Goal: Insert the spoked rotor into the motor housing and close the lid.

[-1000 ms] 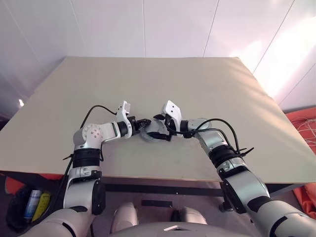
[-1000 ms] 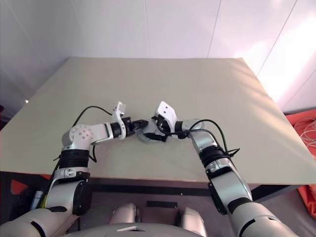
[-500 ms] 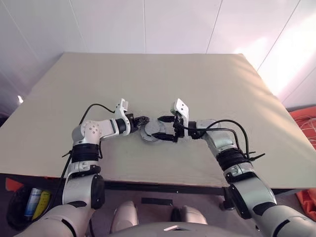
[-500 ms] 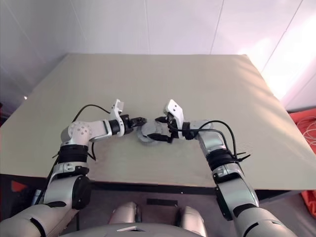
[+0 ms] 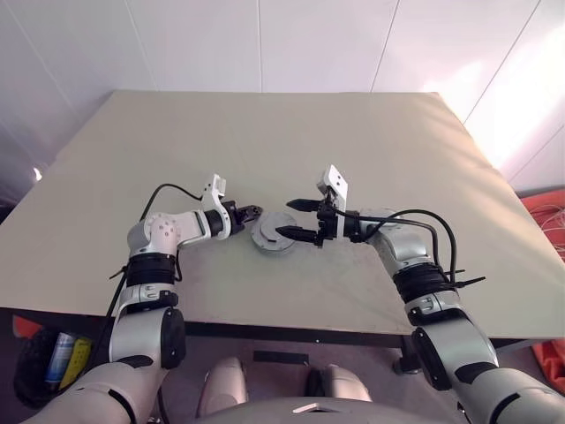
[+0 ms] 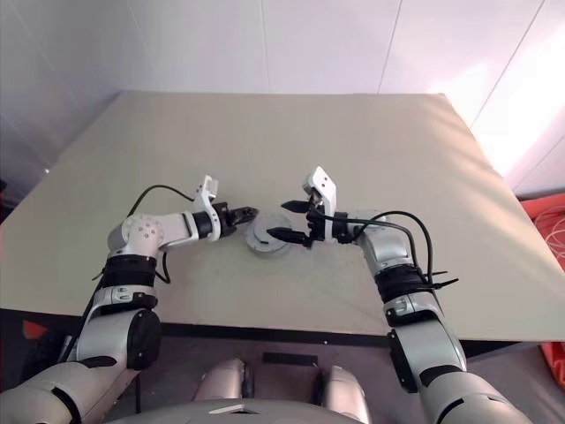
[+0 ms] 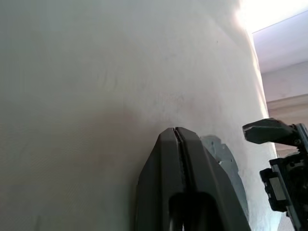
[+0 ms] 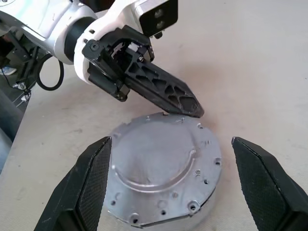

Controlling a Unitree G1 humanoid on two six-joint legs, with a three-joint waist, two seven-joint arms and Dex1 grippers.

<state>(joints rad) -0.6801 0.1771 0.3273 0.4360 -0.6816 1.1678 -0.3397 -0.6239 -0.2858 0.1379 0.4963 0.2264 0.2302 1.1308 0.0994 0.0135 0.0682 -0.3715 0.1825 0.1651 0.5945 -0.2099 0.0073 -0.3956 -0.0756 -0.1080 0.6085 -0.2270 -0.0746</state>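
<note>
The round grey lid lies flat and closed on the motor housing near the middle of the table. The spoked rotor is hidden. My left gripper is shut, holding nothing, with its tip at the lid's left edge; the right wrist view shows that tip at the rim. My right gripper hangs open just right of the housing, pointing left, one finger above the other. Its fingers straddle the lid without touching it.
The beige table stretches wide around the housing. White wall panels stand behind its far edge. Orange material lies on the floor at the right.
My right gripper has drawn back from the housing, up and to the right, and rolled, staying open. The left gripper stays shut at the lid's edge. The camera view has shifted.
</note>
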